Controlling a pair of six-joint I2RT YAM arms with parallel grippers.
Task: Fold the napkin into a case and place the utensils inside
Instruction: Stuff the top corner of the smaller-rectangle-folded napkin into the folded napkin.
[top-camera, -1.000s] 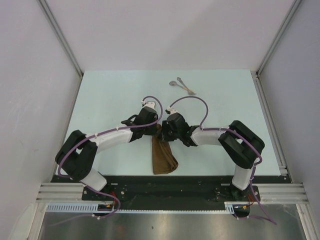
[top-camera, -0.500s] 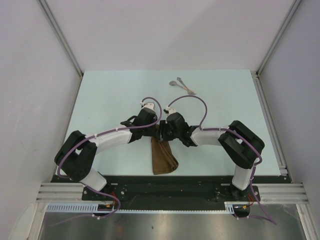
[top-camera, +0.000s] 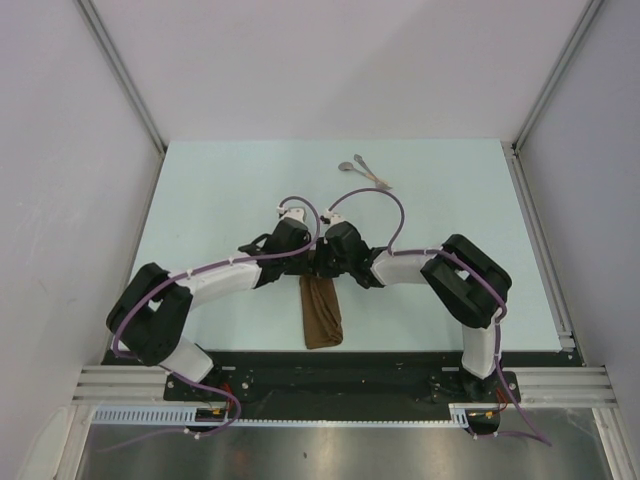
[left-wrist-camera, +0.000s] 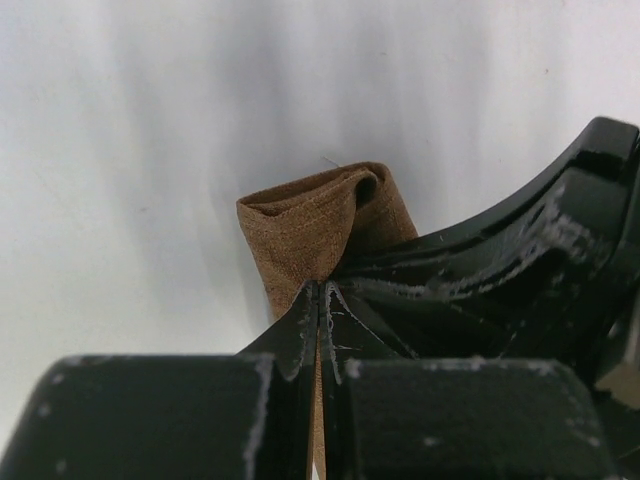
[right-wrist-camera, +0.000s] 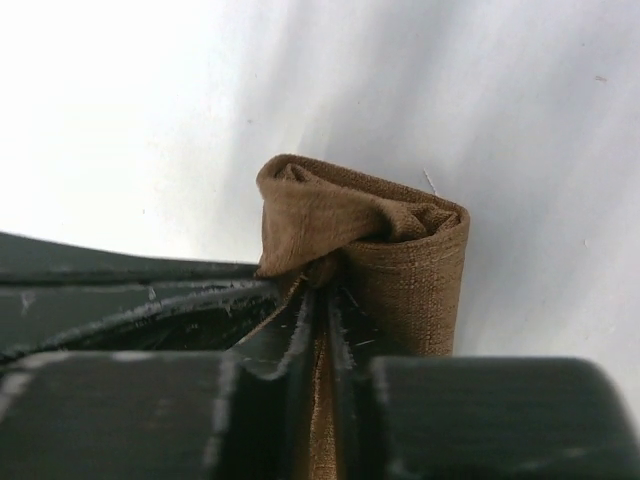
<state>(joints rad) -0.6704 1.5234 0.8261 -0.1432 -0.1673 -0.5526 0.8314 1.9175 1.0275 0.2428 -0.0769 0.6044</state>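
1. Napkin (top-camera: 321, 312): plain brown cloth folded into a narrow, long strip. It lies on the pale table (top-camera: 220, 200) near the front edge, between the two arm bases, with its length running from front to back.
2. Far end of the napkin: it is raised off the table and curled over into a loop. The curl shows in both wrist views, just beyond the fingertips.
3. Left gripper (left-wrist-camera: 318, 300): the jaws are pressed together, with a thin sliver of brown cloth pinched between them. It holds the napkin at the left side of the raised end.
4. Right gripper (right-wrist-camera: 315, 305): the jaws are nearly together and clamp a fold of the same napkin, at the right side of the raised end. Cloth shows in the narrow slit between the fingers.
5. Relation of the grippers: they sit just beside each other over the far end of the strip, and each appears at the edge of the other's wrist view.
6. Utensils (top-camera: 364, 172): two thin silvery pieces lie close together on the far part of the table, well apart from the napkin and outside it.
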